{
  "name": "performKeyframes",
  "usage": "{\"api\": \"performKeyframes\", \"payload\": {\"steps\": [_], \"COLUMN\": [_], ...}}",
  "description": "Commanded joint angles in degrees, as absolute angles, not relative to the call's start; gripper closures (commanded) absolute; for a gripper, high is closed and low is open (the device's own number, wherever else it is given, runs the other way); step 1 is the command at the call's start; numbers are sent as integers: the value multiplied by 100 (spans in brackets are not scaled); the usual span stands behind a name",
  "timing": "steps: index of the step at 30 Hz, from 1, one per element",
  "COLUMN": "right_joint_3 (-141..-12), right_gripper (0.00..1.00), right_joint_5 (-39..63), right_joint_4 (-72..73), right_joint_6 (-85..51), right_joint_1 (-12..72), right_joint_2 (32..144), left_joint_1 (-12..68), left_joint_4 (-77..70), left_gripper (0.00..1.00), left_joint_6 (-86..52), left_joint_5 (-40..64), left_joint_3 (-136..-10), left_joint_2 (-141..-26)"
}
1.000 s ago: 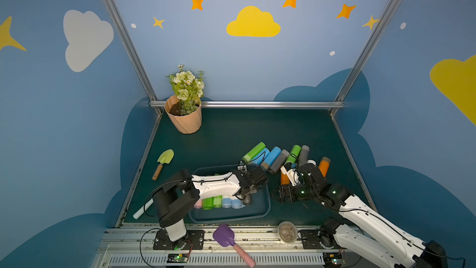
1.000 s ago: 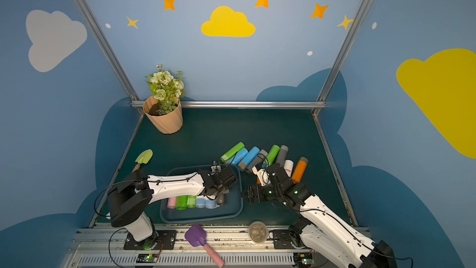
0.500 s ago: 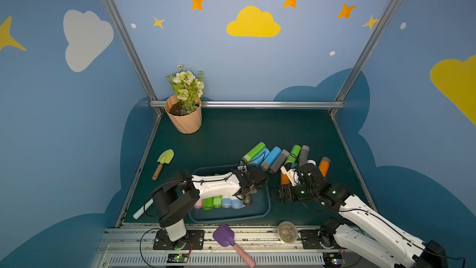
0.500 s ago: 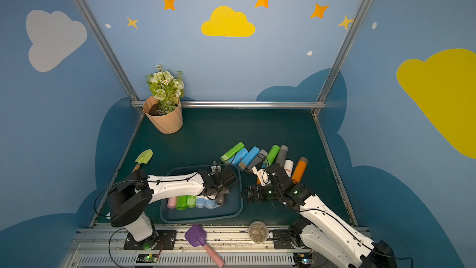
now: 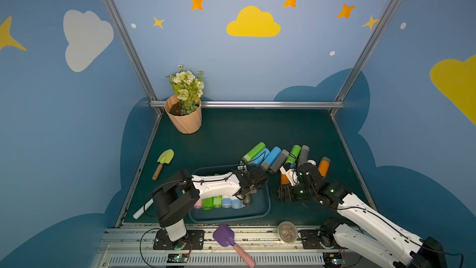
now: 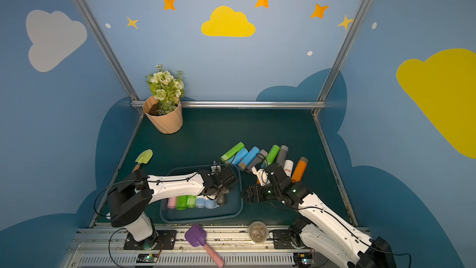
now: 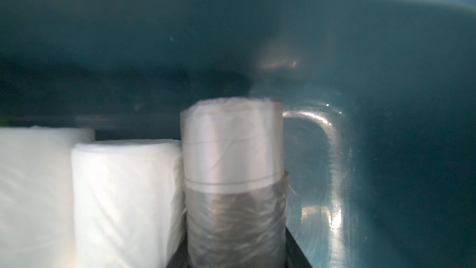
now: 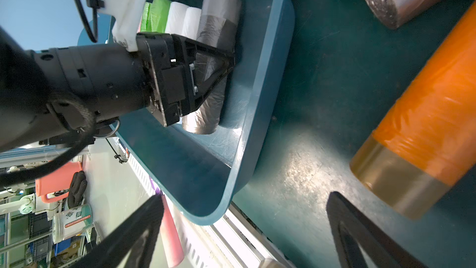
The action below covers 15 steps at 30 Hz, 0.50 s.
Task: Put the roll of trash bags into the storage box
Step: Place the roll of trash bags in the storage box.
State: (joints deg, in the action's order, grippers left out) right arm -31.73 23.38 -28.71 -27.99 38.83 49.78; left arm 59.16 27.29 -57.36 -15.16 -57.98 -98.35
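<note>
Lying grey roll point(image 8: 220, 6) in storage box point(image 8: 268, 73)

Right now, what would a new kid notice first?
Probably the left gripper straddling a grey roll lying in the storage box near the front. Behind it bright rolls fan across the mat, and a peach flowerpot stands in the far left corner.

The storage box point(image 6: 226, 213) is dark blue-grey. Inside lie 1 pink roll point(image 6: 171, 202), 2 green rolls point(image 6: 186, 201), 2 pale blue rolls point(image 6: 205, 203) and 1 grey roll point(image 6: 221, 199) with a lighter band. The ribbed flowerpot point(image 6: 166, 122) is peach. The walls point(image 6: 231, 73) are blue with yellow clouds and orange stars.
</note>
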Motion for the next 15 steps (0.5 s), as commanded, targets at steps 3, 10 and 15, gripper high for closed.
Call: {"api": "performKeyframes", "payload": {"steps": [3,10,15], "right_joint_3": [-3317,-3300,-3330], "right_gripper": [3,3,3], "right_joint_5": [2313,2323,2285], "right_joint_4": [-2892,-2861,-2873], "right_joint_6": [-2707,-2733,-2718], "right_joint_1": [3920,3920,3916], "right_joint_2": [4889,4903,4878], "left_joint_1": [5902,5905,5906], "left_joint_4": [2986,3047,3083], "left_gripper": [56,55,55], "left_joint_6": [-5642,-5616,-5583], "left_joint_5": [-1723,-1758,-1769], "left_joint_3": [-5915,-5950,-5981], "left_joint_2": [-9649,-9529,-9503]}}
